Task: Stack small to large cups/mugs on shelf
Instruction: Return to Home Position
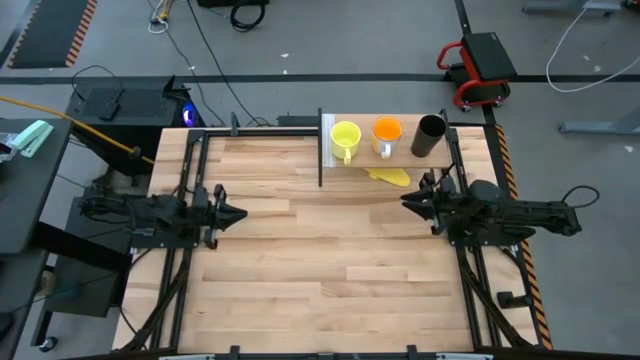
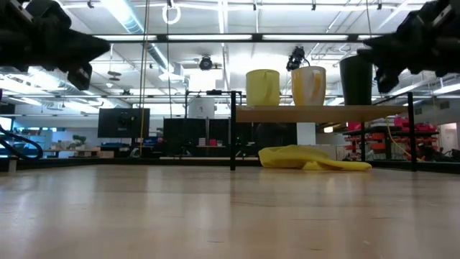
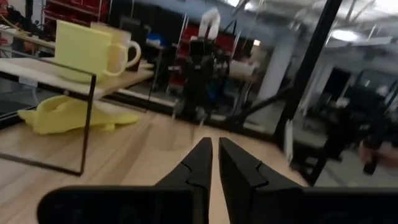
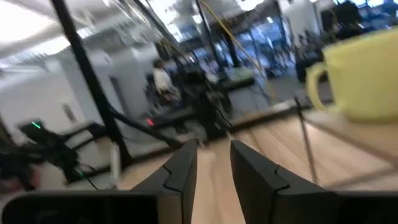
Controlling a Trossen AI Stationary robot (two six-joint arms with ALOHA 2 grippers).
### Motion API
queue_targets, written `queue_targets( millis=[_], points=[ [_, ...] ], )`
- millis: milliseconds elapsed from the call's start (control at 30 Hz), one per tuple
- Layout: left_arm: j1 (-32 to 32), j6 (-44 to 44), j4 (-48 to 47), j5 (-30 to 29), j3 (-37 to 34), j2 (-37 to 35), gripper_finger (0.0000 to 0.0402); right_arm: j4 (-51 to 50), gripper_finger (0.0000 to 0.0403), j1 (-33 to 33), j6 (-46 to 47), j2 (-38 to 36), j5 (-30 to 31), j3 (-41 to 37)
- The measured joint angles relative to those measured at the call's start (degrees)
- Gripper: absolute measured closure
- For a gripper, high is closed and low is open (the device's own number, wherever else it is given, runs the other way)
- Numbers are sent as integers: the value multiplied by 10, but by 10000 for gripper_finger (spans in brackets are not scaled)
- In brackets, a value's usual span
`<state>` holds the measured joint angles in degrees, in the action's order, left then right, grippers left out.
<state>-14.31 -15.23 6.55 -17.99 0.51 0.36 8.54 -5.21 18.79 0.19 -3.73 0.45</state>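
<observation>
Left gripper (image 1: pixel 240 213): over the left side of the table (image 1: pixel 300 270), well apart from the shelf. Fingers are nearly touching with only a slit between them, and nothing is held.

Shelf (image 2: pixel 323 114), at the table's far edge, carries all three cups in a row along its length: yellow mug (image 1: pixel 345 135), orange mug (image 1: pixel 387 130), black cup (image 1: pixel 430 135), small to large. Each stands upright, long axis vertical, mouth up. Both mug handles point toward the table's near side. A flat yellow lump (image 1: pixel 390 176) lies on the table below the shelf.

Right gripper (image 1: pixel 405 200): hovers just in front of the shelf, near the black cup but apart from it. Fingers are parted a little, empty.

Judgement: placing the cups on the shelf looks complete, and the step in hand is the arms' return to rest. The next move calls for drawing the right arm back clear of the shelf posts without brushing the black cup.
</observation>
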Motion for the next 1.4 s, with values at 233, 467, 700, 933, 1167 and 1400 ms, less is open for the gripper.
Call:
queue_targets(
  millis=[233, 467, 700, 933, 1167, 1400],
  points=[
    [0, 37, -29, 2, 0, 0, 362, -69, 298, 0, -54, 1, 9, 0],
    [0, 61, -34, 2, 0, 0, 372, -68, 298, 0, -85, 2, 9, 0],
    [0, 90, -36, 1, 0, 0, 370, -66, 298, 0, -85, 2, -6, 0],
    [0, 83, -37, 3, 0, 0, 366, -51, 298, 5, -79, 2, -102, 0],
    [-1, 53, -44, 57, 0, 10, 377, -50, 298, 58, -70, 3, -100, 0],
    [-17, -9, -45, 73, 0, 53, 377, -54, 298, 148, -52, 23, -66, 0]
  ],
)
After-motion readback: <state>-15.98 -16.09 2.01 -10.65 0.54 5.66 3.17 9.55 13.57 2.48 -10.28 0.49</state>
